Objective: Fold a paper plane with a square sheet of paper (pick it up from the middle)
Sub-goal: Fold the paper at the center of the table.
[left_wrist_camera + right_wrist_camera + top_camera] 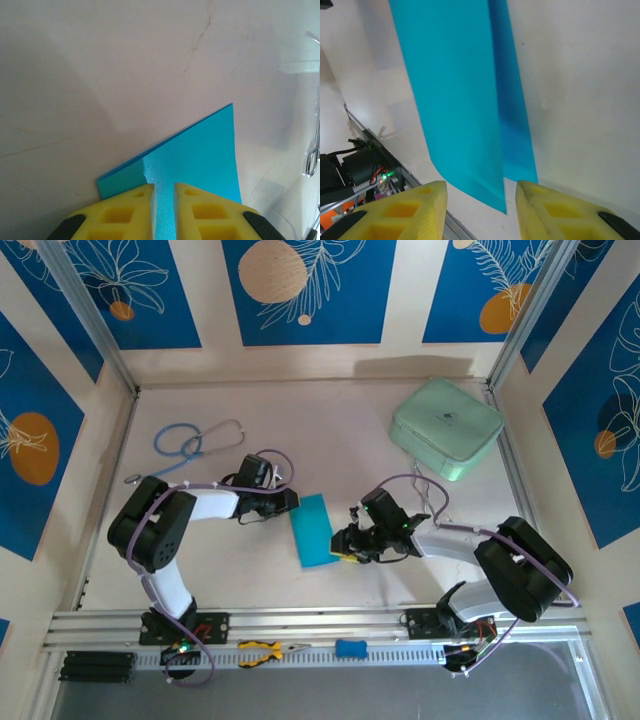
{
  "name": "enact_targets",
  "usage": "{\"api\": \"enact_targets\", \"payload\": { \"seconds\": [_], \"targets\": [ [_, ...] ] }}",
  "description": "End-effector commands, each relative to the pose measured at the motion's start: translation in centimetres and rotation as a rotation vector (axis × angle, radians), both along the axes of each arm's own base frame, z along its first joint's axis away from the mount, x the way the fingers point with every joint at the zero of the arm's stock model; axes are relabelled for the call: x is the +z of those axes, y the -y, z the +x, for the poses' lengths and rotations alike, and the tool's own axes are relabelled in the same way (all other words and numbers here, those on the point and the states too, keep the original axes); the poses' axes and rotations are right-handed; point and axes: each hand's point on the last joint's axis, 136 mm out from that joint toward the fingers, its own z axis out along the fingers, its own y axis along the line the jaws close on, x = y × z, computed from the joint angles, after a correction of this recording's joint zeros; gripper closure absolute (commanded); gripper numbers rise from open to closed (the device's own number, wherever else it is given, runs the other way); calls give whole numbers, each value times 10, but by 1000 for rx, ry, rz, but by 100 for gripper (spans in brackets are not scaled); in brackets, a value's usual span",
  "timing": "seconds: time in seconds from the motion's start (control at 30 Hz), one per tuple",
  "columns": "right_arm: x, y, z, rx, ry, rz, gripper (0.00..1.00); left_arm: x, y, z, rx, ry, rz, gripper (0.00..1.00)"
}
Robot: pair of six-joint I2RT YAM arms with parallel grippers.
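**STEP IN HAND: CENTRE FOLD OF THE PAPER**

At the near edge of the table point(330, 420), pliers point(262, 651) and a block point(350, 648) lie on the rail point(320, 620), apart from the work.

Just beyond, about midway between the left and right edges and closer to the near edge than the far, lies the paper point(314, 530). It shows as a narrow rectangle of 2 layers, so it is judged to be folded once in half.

The left gripper point(290, 502) meets the paper at its far left corner. In the left wrist view its fingers point(135, 210) are slightly apart over the paper point(200, 155), which shows between them.

The right gripper point(340, 543) stands at the paper's near right edge. In the right wrist view its fingers point(427, 210) are released and well apart. The top layer point(455, 100) lifts off the lower one, and its corner hangs between the fingers, touching neither.

Toward the far left corner lies a stethoscope point(190, 440); toward the far right corner, a case point(445, 428).

Judgement: the first fold is made but not yet flat. The next move calls for the right gripper to press the raised layer onto the lower one, edges aligned, while the left gripper prevents slipping.
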Motion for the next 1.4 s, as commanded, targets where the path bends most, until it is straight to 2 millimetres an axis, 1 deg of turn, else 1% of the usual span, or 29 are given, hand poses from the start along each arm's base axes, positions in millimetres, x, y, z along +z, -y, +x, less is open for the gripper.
{"api": "enact_targets", "payload": {
  "seconds": [0.0, 0.1, 0.33, 0.7, 0.8, 0.9, 0.97, 1.03, 1.1, 1.27, 1.37],
  "targets": [
    [18, -16, 6, 33, 14, 81, 59, -19, -5, -7, 2, -47, 25, 81],
    [24, -23, 12, 43, 15, 118, 59, -17, -2, -5, -12, -42, 12, 81],
    [26, -27, 22, 61, 21, 151, 59, -14, 3, -3, -41, -33, 1, 81],
    [13, -29, 38, 84, 2, 161, 60, -9, 13, 3, -91, -5, -27, 80],
    [9, -29, 41, 81, -9, 156, 62, -5, 16, 4, -98, -7, -42, 81],
    [3, -28, 43, 74, -11, 142, 65, 4, 19, 5, -96, 5, -63, 80],
    [1, -28, 46, 71, -7, 133, 70, 11, 19, 7, -92, 20, -72, 79],
    [-1, -28, 48, 66, -3, 124, 73, 20, 19, 7, -91, 36, -76, 77],
    [-3, -28, 50, 57, 0, 115, 78, 29, 18, 7, -88, 55, -76, 74],
    [-6, -26, 53, 30, 8, 104, 85, 52, 13, 4, -76, 106, -76, 66],
    [-6, -24, 55, 10, 17, 91, 90, 66, 9, -1, -68, 148, -78, 62]
  ]
}}
